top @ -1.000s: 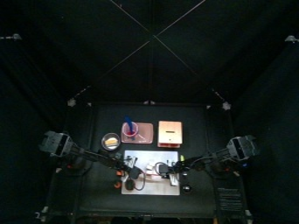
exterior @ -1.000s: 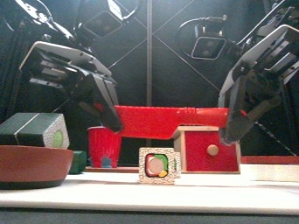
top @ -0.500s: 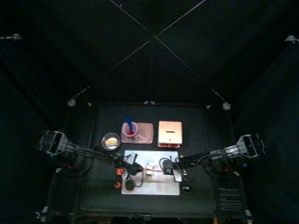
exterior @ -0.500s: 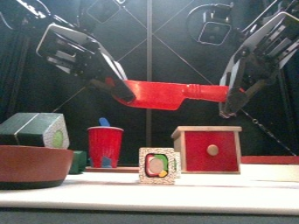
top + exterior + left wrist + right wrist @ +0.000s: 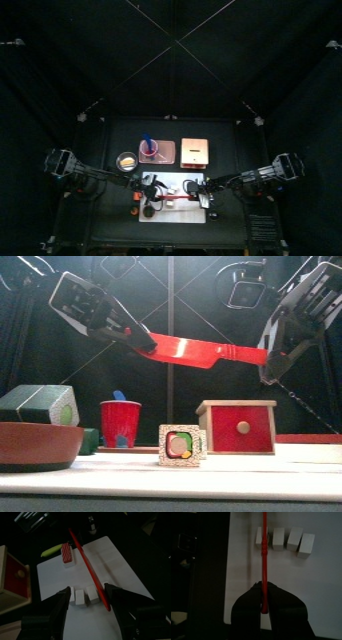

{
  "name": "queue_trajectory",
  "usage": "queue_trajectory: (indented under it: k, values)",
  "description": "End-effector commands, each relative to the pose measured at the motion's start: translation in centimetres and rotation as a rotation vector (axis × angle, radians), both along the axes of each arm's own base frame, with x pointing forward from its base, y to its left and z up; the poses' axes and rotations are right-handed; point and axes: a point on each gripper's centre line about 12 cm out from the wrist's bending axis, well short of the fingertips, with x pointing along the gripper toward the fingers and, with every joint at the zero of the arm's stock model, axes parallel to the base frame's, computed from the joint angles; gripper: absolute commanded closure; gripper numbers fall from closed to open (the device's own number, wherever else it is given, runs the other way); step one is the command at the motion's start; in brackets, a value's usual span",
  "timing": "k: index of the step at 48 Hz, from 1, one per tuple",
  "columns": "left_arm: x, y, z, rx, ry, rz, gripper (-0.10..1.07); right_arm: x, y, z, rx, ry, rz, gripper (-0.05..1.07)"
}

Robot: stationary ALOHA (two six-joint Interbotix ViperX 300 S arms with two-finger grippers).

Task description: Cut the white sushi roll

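The white sushi roll (image 5: 283,540): lies on the white board (image 5: 298,587), at the upper right of the right wrist frame, already parted into four short pale slices in a row, three close together and one just apart across the blade line. Right gripper (image 5: 265,599): low centre of that frame, jaws pinched on the handle end of the red knife (image 5: 264,547), whose thin edge runs up past the slices. Left gripper (image 5: 89,596): bottom centre of the left wrist frame, jaws spread wide either side of the blade, gripping nothing. Front view: knife (image 5: 198,352) in the upper middle, held tilted well above the table, clear of the board. Judgement: cutting looks complete; what appears left is setting the knife down. Also present: red cup (image 5: 119,422), red-faced wooden box (image 5: 238,427), a patterned roll piece (image 5: 181,445).
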Motion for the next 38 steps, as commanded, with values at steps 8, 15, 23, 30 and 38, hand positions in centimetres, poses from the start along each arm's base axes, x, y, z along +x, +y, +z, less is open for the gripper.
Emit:
queue_trajectory:
  k: [8, 15, 23, 30, 38]
  values:
    - [-0.5, 0.1, 1.5, -0.022, -0.075, -0.001, 0.09, -1.0, -1.1, 2.3, 0.173, -0.017, -0.134, 0.57]
    - [-1.2, 0.1, 1.5, -0.029, -0.095, -0.006, 0.09, -1.7, -1.3, 2.9, 0.318, -0.005, -0.228, 0.58]
    - [-1.6, 0.1, 1.3, -0.036, -0.116, -0.014, 0.09, -2.6, -0.9, 3.6, 0.478, 0.001, -0.311, 0.58]
    - [-1.7, 0.0, 1.2, -0.037, -0.129, -0.020, 0.09, -3.3, -0.6, 5.1, 0.576, -0.021, -0.325, 0.58]
    - [-1.7, 0.0, 1.1, -0.035, -0.131, -0.024, 0.09, -4.5, 0.0, 5.1, 0.656, 0.014, -0.327, 0.58]
